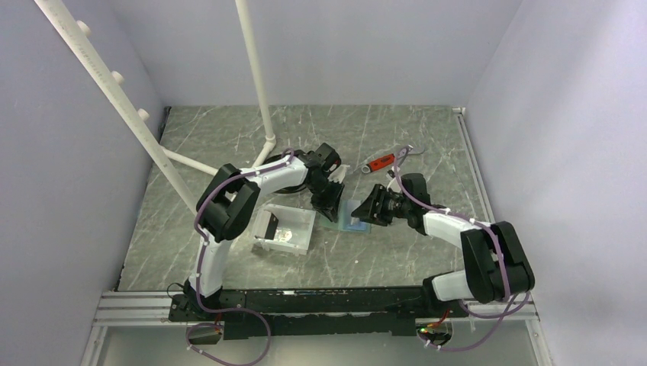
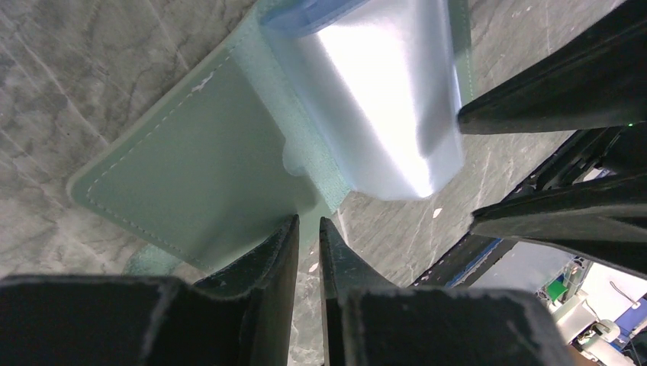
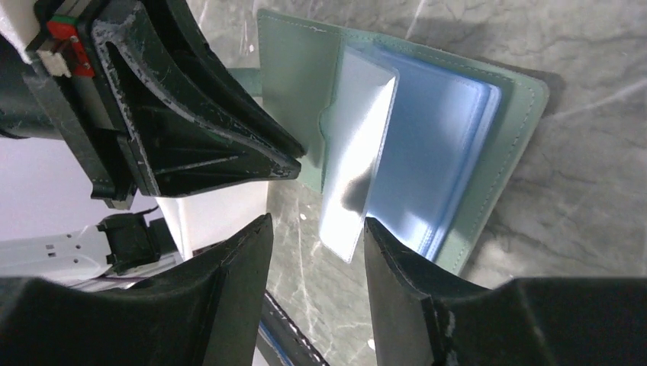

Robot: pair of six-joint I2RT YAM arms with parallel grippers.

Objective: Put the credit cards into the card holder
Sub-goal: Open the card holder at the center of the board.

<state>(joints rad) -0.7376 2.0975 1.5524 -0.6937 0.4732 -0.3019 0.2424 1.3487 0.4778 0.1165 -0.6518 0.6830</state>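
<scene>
From above, two robot arms meet near the middle of a grey marbled table. The card holder lies open and flat between the left gripper and the right gripper. A white tray sits just to the left, and its contents are too small to make out. A red-handled wrench lies apart behind the arms and plays no part. No credit cards can be picked out here, and neither gripper carries one. In the left wrist view, the left gripper has its fingers drawn almost together with only a thin slit between them. Their tips rest at the near edge of the holder's green cover, probably to keep it lying open, though I cannot tell whether they pinch the edge or only press on it. One shiny see-through pocket stands raised off the cover, and the other arm's dark fingers reach in from the right. In the right wrist view, the right gripper has its fingers well apart and holds nothing. They sit on either side of the lower edge of that raised pocket, probably ready to take hold of it or spread it so a card can slide in. Behind it, a stack of pale blue pockets lies flat, and no card shows in any of them.
</scene>
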